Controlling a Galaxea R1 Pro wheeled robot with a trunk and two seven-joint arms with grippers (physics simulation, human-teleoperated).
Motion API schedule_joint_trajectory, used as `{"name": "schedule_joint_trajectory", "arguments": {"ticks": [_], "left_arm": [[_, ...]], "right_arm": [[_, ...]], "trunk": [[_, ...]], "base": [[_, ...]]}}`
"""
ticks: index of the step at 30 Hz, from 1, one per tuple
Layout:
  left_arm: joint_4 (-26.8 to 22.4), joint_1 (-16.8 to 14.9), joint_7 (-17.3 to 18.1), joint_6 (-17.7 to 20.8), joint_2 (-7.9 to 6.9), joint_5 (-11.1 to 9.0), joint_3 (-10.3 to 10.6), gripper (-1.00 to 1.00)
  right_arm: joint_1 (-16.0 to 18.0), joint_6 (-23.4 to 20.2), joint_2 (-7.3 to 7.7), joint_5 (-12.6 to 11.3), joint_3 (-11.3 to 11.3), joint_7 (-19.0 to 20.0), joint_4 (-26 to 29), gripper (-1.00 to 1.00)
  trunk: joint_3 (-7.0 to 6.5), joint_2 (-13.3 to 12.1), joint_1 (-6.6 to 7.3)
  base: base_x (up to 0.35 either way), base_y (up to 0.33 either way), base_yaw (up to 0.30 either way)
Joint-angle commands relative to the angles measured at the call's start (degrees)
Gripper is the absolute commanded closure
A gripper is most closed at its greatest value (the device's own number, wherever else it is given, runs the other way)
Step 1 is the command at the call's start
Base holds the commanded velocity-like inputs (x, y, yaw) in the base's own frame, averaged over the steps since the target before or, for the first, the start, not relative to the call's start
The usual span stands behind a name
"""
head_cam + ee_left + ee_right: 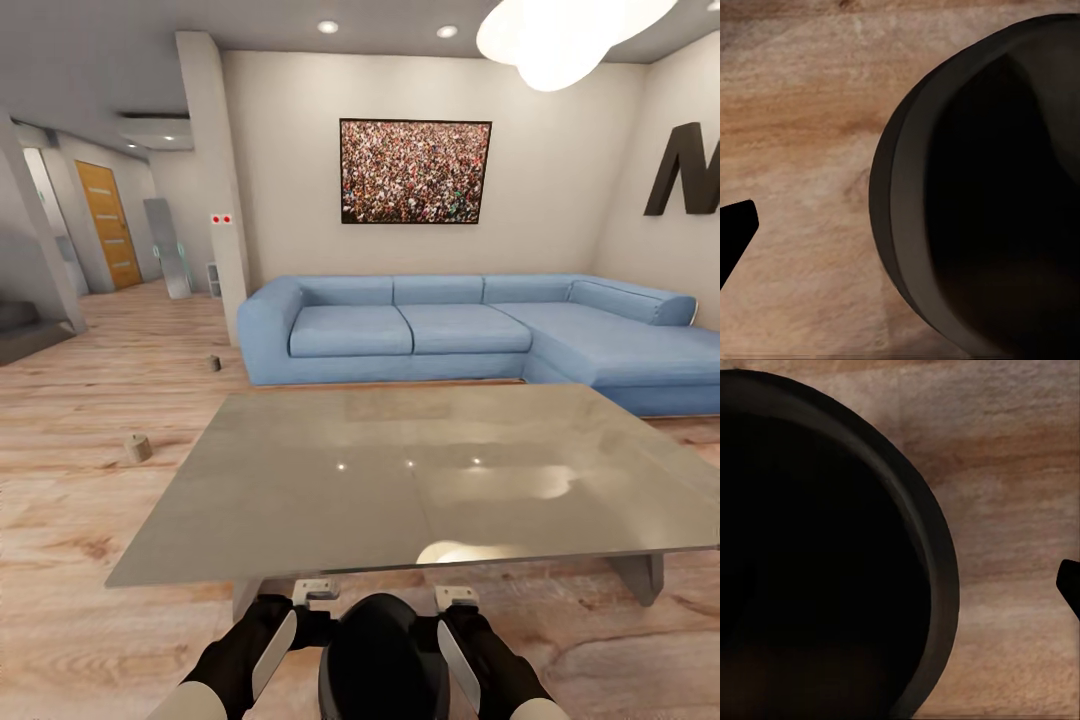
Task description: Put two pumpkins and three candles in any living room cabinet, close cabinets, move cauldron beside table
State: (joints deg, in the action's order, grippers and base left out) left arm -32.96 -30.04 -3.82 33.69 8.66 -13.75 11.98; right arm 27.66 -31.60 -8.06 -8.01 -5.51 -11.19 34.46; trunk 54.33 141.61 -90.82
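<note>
**A:** So how far along is this? The round black cauldron [383, 655] sits low in the head view between both arms, just in front of the big low square desk with the glossy grey top [430, 480]. I'd call the cauldron step nearly there, since it's already right by the desk edge.

**B:** Agreed, but the rest looks wide open. There's a short tan cylinder candle [138, 448] lying on the wooden plank floor [90, 540] well off to the left of the desk, and a second small stubby thing [214, 363] further back near the blue sectional sofa [450, 330], too small for me to call. No pumpkins or cabinet to judge here.

**A:** Grippers? The left gripper [318, 590] and right gripper [456, 597] flank the cauldron, but I can't tell whether either is pinching the rim or just sitting beside it.

**B:** Same. Any writing? Only a big dark letter "M" [688, 170] on the right wall, cut off by the frame. The crowd picture [415, 171] has no text.
</note>
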Motion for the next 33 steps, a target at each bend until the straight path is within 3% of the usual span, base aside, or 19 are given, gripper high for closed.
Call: {"name": "schedule_joint_trajectory", "arguments": {"ticks": [1, 33], "left_arm": [[-0.1, 0.0, -0.4, 0.2, -0.03, -0.6, 0.2, -1.0], [-0.1, 0.0, -0.4, 0.2, -0.02, -0.5, 0.2, -1.0]], "right_arm": [[0.0, -0.2, 0.03, -0.6, -0.3, -0.5, 0.1, -1.0], [0.0, -0.2, 0.03, -0.6, -0.3, -0.5, 0.1, -1.0]], "trunk": [[0.06, 0.0, 0.02], [0.06, 0.0, 0.02]], "base": [[-0.078, 0.0, 0.0], [-0.045, 0.0, 0.0]]}}
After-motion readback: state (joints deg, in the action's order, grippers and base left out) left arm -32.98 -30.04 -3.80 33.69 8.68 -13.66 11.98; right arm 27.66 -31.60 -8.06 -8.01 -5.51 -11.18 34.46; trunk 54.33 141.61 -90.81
